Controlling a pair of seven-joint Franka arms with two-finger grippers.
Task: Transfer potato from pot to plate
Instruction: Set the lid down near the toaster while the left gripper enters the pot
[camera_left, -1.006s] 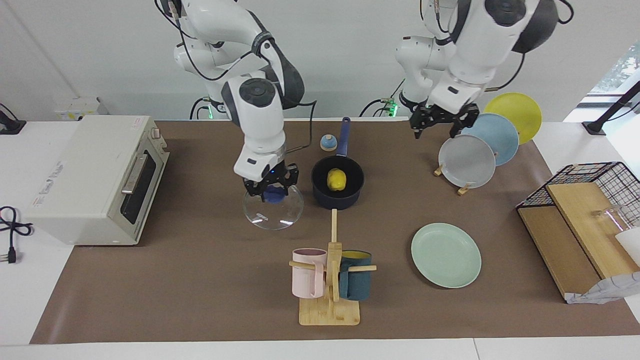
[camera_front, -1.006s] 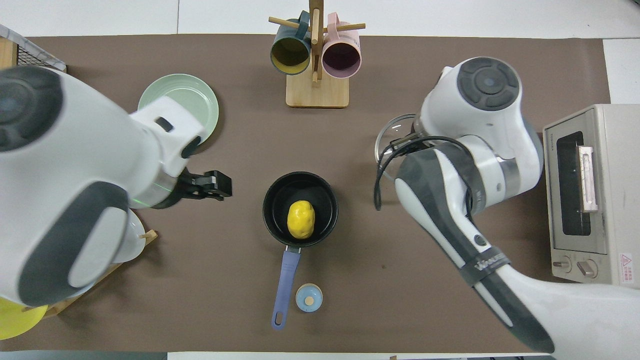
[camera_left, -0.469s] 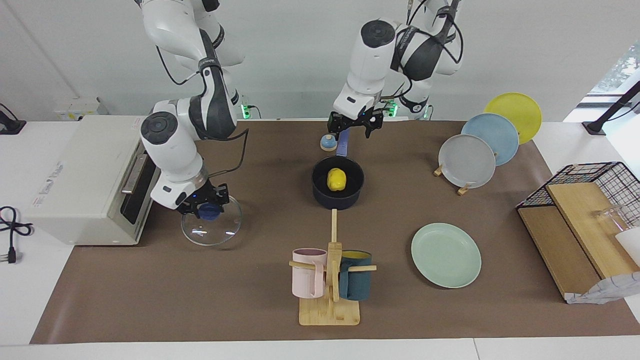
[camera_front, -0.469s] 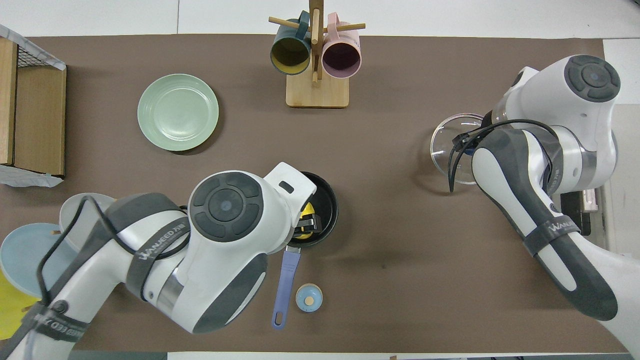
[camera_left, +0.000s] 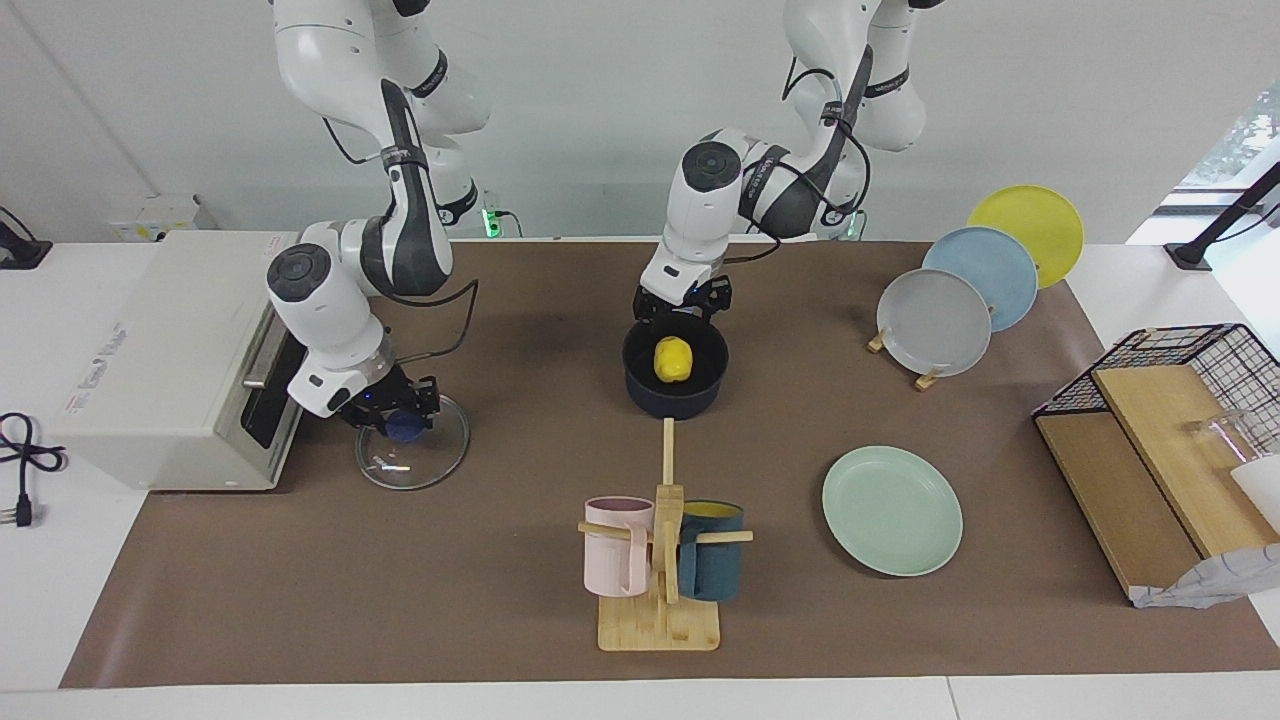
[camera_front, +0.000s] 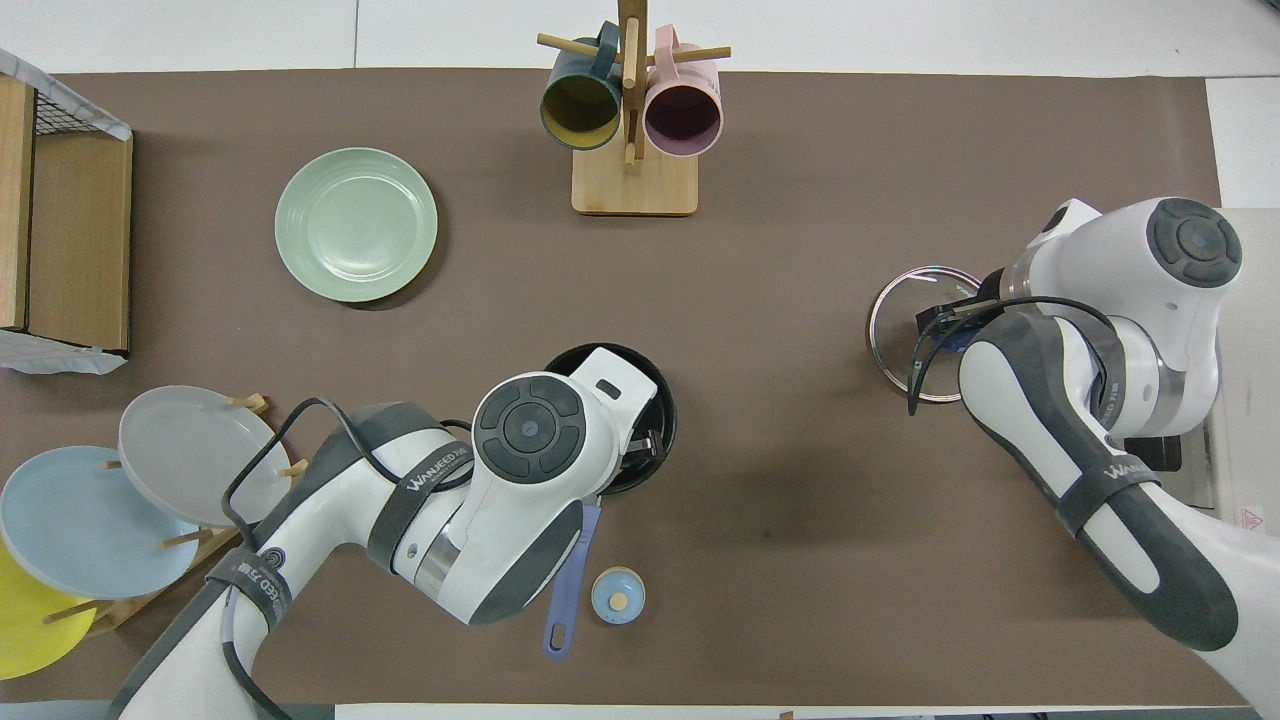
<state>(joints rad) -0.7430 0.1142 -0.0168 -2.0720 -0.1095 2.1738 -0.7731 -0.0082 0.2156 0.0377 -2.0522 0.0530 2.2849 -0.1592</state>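
The yellow potato lies in the dark navy pot at the middle of the table. My left gripper is open just above the pot's rim on the robots' side, over the potato without touching it. In the overhead view my left arm hides the potato; only part of the pot's rim and its blue handle show. The mint-green plate lies bare, farther from the robots than the pot, toward the left arm's end. My right gripper is letting go of the blue knob of a glass lid.
A toaster oven stands at the right arm's end, beside the lid. A wooden mug rack with a pink and a teal mug stands farther from the robots than the pot. A rack holds grey, blue and yellow plates. A small blue knob lies by the pot's handle.
My left gripper has come down from higher up on the plate rack's side to just above the pot. My right gripper has carried the glass lid lower and closer to the oven.
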